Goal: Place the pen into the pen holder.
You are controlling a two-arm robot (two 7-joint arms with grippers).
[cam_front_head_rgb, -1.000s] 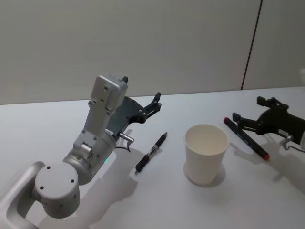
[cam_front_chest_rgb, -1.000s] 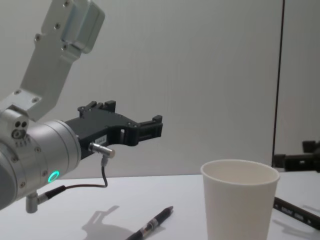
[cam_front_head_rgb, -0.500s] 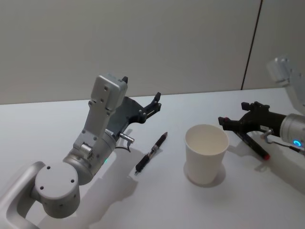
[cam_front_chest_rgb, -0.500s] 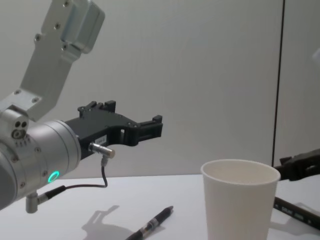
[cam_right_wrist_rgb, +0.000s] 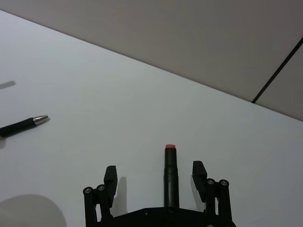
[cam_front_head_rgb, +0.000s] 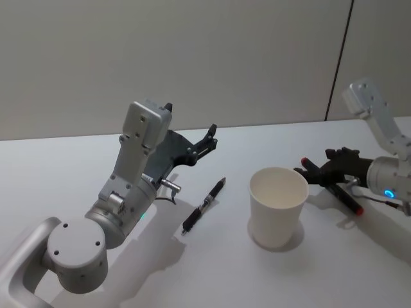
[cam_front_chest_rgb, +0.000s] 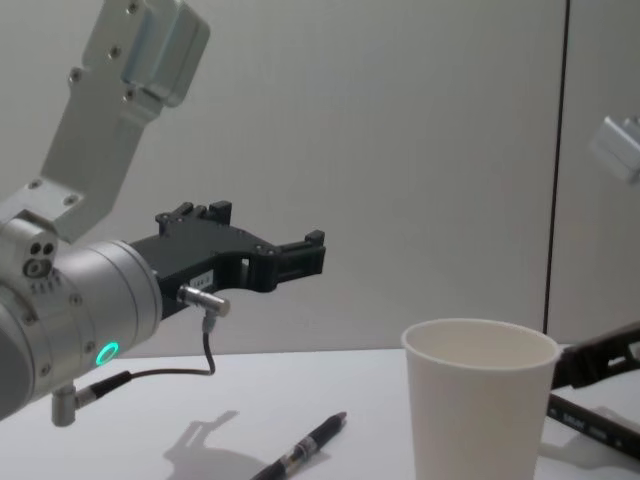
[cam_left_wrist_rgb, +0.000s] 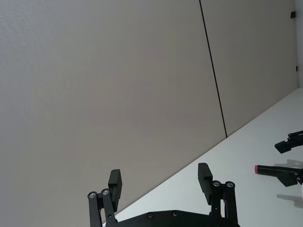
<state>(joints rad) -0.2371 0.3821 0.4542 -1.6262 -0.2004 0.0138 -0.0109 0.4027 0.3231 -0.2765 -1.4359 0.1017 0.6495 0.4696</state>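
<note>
One skewed pinch from my right gripper [cam_right_wrist_rgb: 154, 169], wide open and empty over the red-tipped pen [cam_right_wrist_rgb: 170, 175], could roll it away; left gripper [cam_left_wrist_rgb: 160, 174] idles open, raised.

Cup-wise: the mouth of the plain white paper cup [cam_front_head_rgb: 276, 221] is wide open from straight above, nothing over it. At its 9 o'clock a slim black pen with a silver tip [cam_front_head_rgb: 204, 206] lies flat, bare white tabletop [cam_front_head_rgb: 225, 276] all round it. The left gripper [cam_left_wrist_rgb: 160, 174] hangs spread at 10 o'clock, well above the table, so there's room underneath. 2 o'clock is tight: the right gripper [cam_right_wrist_rgb: 155, 171], fingers apart, straddles a black marker with a red cap [cam_right_wrist_rgb: 170, 175] near the cup's rim.
</note>
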